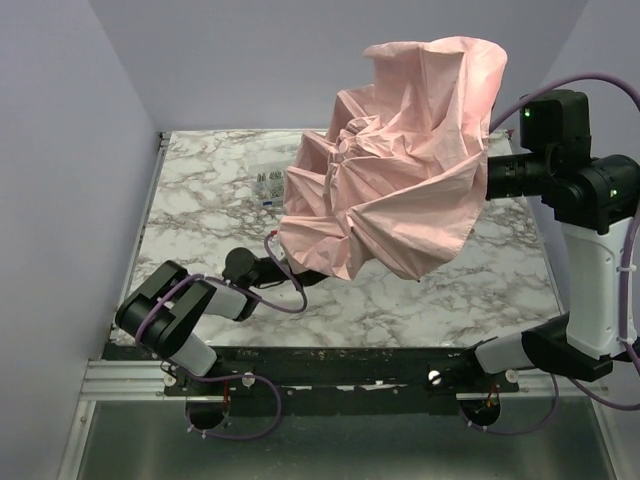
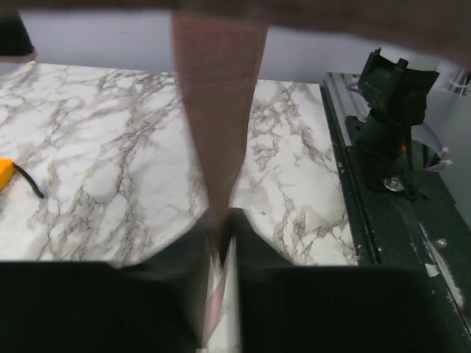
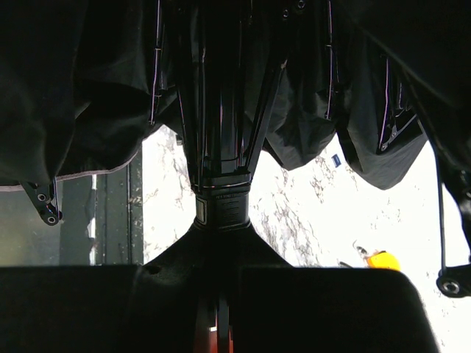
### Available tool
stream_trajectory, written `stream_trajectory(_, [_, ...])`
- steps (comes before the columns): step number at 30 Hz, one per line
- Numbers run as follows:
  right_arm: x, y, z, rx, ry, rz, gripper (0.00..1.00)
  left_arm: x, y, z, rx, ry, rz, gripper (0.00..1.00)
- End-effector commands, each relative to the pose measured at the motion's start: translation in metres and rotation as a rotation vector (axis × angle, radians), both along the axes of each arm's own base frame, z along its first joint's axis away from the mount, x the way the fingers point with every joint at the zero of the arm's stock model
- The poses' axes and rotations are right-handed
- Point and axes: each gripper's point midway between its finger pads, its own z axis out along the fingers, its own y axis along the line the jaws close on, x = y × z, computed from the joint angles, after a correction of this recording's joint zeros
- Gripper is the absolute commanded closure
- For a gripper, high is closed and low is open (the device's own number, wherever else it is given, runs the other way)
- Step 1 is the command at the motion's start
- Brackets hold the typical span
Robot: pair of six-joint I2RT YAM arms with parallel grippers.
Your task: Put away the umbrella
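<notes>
Marble-patterned white and grey table [image 1: 450, 290] fills the floor of the cell, and above it hangs the umbrella [image 1: 400, 170]. Its pale pink canopy is spread wide and rumpled, held clear of the tabletop with the crown turned towards the left.

The right arm [image 1: 590, 250] rises from its base at the near edge, bends at the elbow and lays its wrist level, pointing left into the underside of the canopy. Seen from its own wrist, the right gripper [image 3: 221, 235] has its fingers pressed together on the umbrella's black shaft. The dark ribs and the shadowed inside of the canopy fan out directly ahead of the fingertips and to both sides.

The left arm [image 1: 180, 315] lies low and folded, its forearm reaching right just above the table to the canopy's lower hem. The left gripper [image 2: 222, 239] stands narrow. A tapering fold of pink fabric drops from above into the thin slot between its fingers and touches both, so it is pinched there.

A small orange gadget [image 2: 6, 173] with a black cord lies on the marble, well off to the left of the left fingers. In the right wrist view it sits beyond and to the right of the right fingers. Some tiny items [image 1: 268, 186] rest on the table beside the canopy's far left edge, too small to identify.
</notes>
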Motion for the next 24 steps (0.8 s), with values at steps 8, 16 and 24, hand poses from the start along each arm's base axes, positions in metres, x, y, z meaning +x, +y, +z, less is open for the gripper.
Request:
stream_trajectory(8, [-0.027,-0.002,0.022,0.084,-0.034,0.060,1.00,0.042,0.044,0.037,-0.066,-0.257,0.255,1.00])
stream_trajectory(16, [-0.067,-0.010,0.033,0.138,-0.045,0.107,1.00,0.064,0.059,0.037,0.131,-0.413,0.362,1.00])
stream_trajectory(24, [-0.061,-0.008,-0.002,0.089,0.064,0.094,1.00,0.079,0.062,0.048,0.302,-0.543,0.346,1.00])
